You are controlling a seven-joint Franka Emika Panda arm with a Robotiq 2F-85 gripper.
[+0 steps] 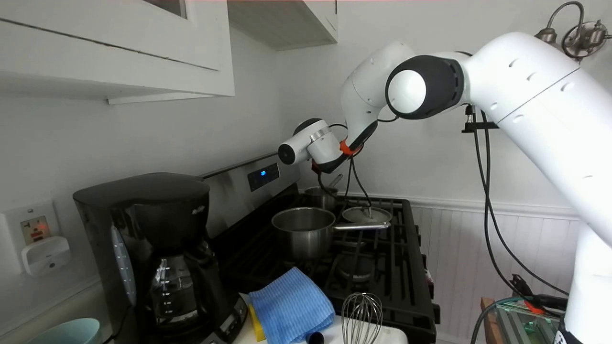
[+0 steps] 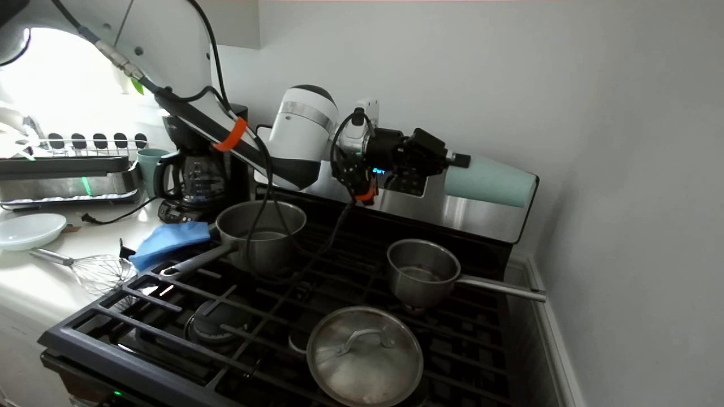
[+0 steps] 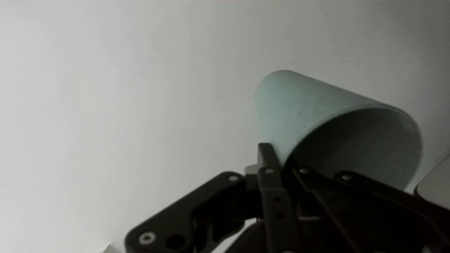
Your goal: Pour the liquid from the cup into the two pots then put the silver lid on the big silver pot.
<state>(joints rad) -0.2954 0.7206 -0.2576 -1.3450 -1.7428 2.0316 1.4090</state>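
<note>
Pinching the rim of the cup (image 2: 491, 181), the fingers (image 3: 269, 156) sit with one inside its mouth and one outside. The cup reaches out past the tips, nearly on its side, its open end facing back at the fingers. I read this as the pour for the small pot (image 2: 421, 291), which stands lower than the fingers; whether the mouth hangs above it I cannot tell, and that is my first worry. Any liquid inside (the mouth is too dark to show it) could spill onto the stove (image 2: 130, 364) or run along the fingers, since it would leave where they grip. A fast turn could let the cup swivel, because only a narrow strip of wall is held. Depth is hard to judge, so its base might knock the back panel (image 2: 464, 212). The big pot (image 2: 268, 254) is well apart, behind the fingers, with a cable (image 2: 261, 217) crossing in front of it in an exterior view; swinging that way could snag it. The lid (image 2: 367, 362), towards the front of the stove, could be dragged too.
</note>
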